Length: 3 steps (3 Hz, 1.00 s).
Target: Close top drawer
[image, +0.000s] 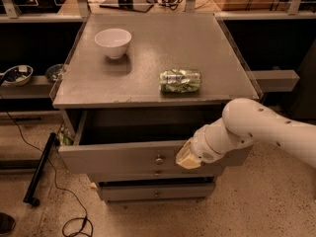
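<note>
The top drawer of the grey cabinet is pulled out, its flat grey front facing me with a small round metal knob at its centre. The drawer's inside is dark and looks empty. My gripper is at the end of the white arm coming in from the right. It sits against the drawer front, just right of the knob. Its tip looks tan and is seen end-on.
A white bowl and a green crumpled packet lie on the cabinet top. Two narrower drawers sit below. A black pole and cable lie on the floor at left. Shelves with bowls stand at left.
</note>
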Available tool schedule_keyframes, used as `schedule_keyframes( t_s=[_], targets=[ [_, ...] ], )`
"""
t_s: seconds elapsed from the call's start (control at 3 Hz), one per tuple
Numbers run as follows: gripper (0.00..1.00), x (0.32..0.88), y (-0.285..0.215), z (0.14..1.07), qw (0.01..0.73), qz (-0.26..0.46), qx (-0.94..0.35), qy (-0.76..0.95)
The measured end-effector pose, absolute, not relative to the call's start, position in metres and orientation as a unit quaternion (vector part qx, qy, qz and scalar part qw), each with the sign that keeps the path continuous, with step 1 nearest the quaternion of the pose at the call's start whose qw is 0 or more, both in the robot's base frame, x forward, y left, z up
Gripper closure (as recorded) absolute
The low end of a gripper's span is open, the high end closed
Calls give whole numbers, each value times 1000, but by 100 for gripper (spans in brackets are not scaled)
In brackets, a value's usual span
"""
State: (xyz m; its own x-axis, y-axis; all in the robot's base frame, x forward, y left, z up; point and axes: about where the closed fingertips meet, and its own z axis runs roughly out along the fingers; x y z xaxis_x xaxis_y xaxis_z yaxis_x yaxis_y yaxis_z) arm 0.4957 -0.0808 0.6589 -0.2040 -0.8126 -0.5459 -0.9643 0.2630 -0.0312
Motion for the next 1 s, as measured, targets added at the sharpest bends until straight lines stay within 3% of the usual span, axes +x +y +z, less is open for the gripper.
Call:
schedule_keyframes(
  t_s=[0.33, 0.67, 1.0],
  targets=[
    [16, 496, -81, 659, 235, 161, -585, 759],
    [0, 496, -81, 659, 235, 161, -585, 759],
    [0, 496, -81, 659, 235, 161, -585, 759]
  ],
)
